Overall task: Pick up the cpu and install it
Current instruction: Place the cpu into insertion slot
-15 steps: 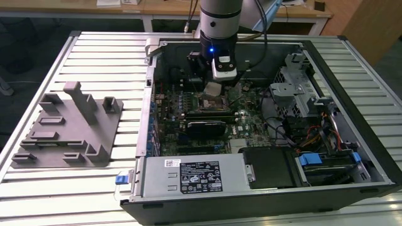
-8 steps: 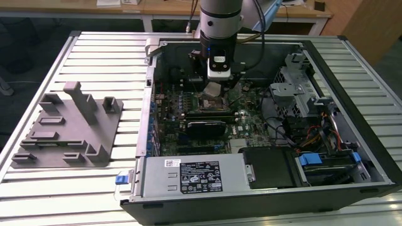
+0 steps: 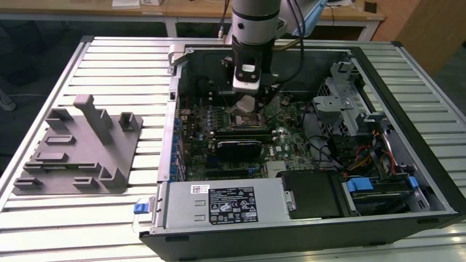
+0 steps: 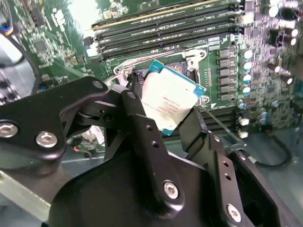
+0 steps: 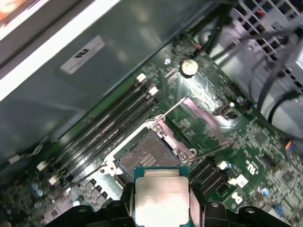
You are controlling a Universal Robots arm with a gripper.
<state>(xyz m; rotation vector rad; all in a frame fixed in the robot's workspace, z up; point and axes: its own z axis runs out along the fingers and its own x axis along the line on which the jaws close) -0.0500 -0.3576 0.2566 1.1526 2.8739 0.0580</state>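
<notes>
Above the open black metal-framed socket [image 5: 146, 160], the black gripper [image 4: 166, 108] pinches the silvery square cpu [image 5: 161, 201] between closed jaws; installing calls for square, level seating.

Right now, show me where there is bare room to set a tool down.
Free: the table slats on the near side of the grey block, up to the case; also the strip on the exterior view's right of the case. The gap between block and case is narrow. Crowded: inside the case, where the pincer holds the cpu by the socket.
</notes>
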